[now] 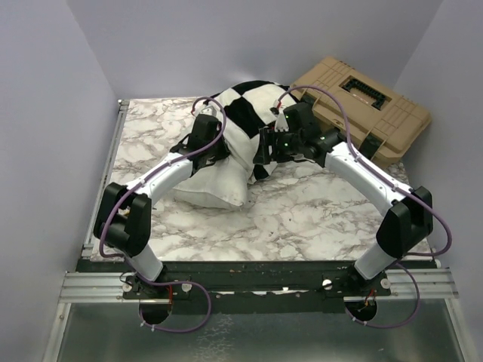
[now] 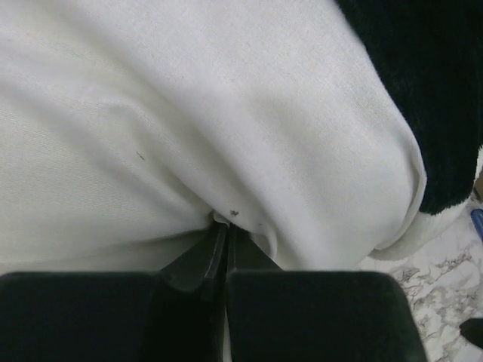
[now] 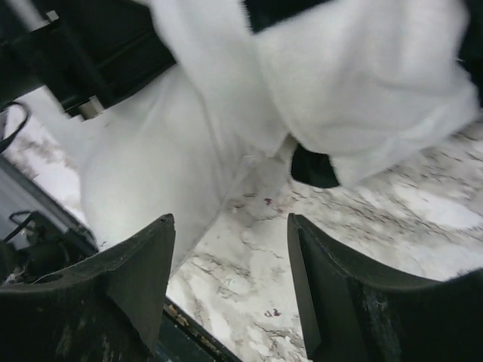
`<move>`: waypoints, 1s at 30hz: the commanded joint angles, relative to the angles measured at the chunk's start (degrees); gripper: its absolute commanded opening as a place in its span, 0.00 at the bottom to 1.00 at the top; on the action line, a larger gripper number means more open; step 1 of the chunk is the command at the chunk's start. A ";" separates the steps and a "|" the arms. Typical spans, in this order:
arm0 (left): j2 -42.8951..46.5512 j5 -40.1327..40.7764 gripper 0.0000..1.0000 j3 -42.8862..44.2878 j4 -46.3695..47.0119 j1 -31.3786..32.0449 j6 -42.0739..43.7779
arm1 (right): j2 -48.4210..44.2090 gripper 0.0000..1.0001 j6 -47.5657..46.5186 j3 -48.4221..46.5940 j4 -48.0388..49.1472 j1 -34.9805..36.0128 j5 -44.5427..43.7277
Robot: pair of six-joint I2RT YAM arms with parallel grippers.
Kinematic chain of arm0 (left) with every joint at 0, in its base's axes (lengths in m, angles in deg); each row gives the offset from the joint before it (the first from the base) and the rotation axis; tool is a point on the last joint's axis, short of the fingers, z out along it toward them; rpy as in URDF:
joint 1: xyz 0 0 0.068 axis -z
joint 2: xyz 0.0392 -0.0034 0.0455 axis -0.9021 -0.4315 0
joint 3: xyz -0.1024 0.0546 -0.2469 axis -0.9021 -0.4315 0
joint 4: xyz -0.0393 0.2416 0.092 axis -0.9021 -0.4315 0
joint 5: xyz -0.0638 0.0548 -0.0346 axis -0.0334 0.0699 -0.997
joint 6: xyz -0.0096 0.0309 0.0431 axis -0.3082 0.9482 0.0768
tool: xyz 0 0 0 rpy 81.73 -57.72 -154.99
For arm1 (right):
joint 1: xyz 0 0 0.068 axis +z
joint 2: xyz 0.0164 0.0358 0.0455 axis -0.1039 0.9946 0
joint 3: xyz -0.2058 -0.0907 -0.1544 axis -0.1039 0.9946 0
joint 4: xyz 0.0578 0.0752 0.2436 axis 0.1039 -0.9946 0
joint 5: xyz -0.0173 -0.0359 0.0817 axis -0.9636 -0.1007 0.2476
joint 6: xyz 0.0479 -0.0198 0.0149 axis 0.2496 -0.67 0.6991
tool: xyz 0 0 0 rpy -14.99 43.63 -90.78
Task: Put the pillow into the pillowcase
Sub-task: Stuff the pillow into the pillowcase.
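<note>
- The pillow [image 1: 215, 187] lies on the marble table [image 1: 302, 222], left of centre. Its near end is bare and white, and its far end is under the pillowcase [image 1: 253, 105].
- The pillowcase, in black and white checks, is heaped over the far part of the pillow. It reaches back toward the tan case [image 1: 362, 105] at the far right corner; I cannot tell whether they touch.
- From above, the left gripper [image 1: 219, 154] presses against the left flank of the pillow, just below the edge of the pillowcase.
- In the left wrist view, the left gripper [image 2: 225, 226] has its jaws pressed together, nipping a small fold of the pillow [image 2: 189, 113]. The plain cloth puckers at that spot.
- A black square of the pillowcase [image 2: 434, 90] sits up and to the right of the tips, clear of them.
- From above, the right gripper [image 1: 264, 158] is at the right side of the pillow, over the near right edge of the pillowcase.
- In the right wrist view, the right gripper [image 3: 229, 226] has its jaws wide apart and holds nothing — only bare table [image 3: 392, 219] shows between them.
- The fuzzy hem of the pillowcase [image 3: 362, 90] hangs ahead of and above the tips without touching them. The pillow [image 3: 143, 173] lies ahead to the left.
</note>
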 commanded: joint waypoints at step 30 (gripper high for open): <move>4.17 -5.05 0.00 1.15 5.50 -0.30 0.61 | 6.04 0.00 -10.91 -5.69 4.25 -0.25 1.42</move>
